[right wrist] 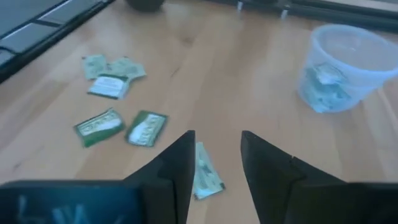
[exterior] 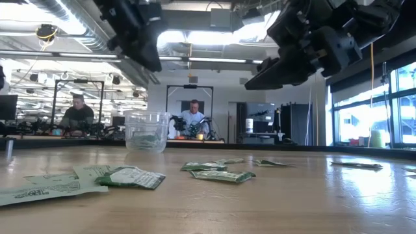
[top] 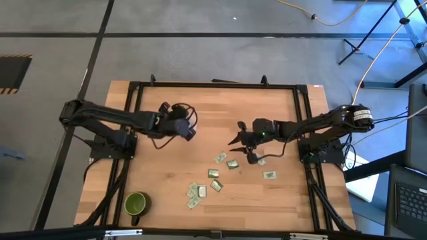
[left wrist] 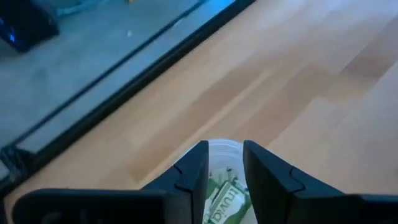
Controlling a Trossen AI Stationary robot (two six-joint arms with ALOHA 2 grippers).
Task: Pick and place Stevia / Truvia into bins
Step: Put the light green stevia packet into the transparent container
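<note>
From above, the table point(top: 220, 113) is pale wood planks inside a black frame, standing on grey floor. The left gripper point(top: 189, 129) hangs near the table's middle, over the spot where the cup must be, though the cup itself is hidden from here. The right gripper point(top: 241, 135) hovers a little to the right of it, its two dark fingers spread. Flat green-and-white sachets point(top: 213, 173) lie scattered toward the table's front; I count about ten, some overlapping. An opaque green mug point(top: 136, 203) stands at the front left corner, well apart from the packets.

At table height, the clear plastic cup point(exterior: 147, 132) is round and ribbed near the rim, with green paper showing inside. Both grippers hang above the table, the left gripper point(exterior: 146, 49) straight over the cup. Thin crinkled sachets point(exterior: 132, 177) lie flat in front of the cup. Behind are a lab with ceiling ducts, windows to the right, and two people seated at benches.

In the left wrist view, that gripper's fingers point(left wrist: 194, 177) stand apart, directly above the cup point(left wrist: 225, 147); a Truvia sachet point(left wrist: 225, 196) lies inside, below the gap.

In the right wrist view, the fingers point(right wrist: 180, 165) are spread over one sachet point(right wrist: 205, 171) lying on the wood. Five more lie beyond it, and the translucent cup point(right wrist: 348, 65) holds several.
</note>
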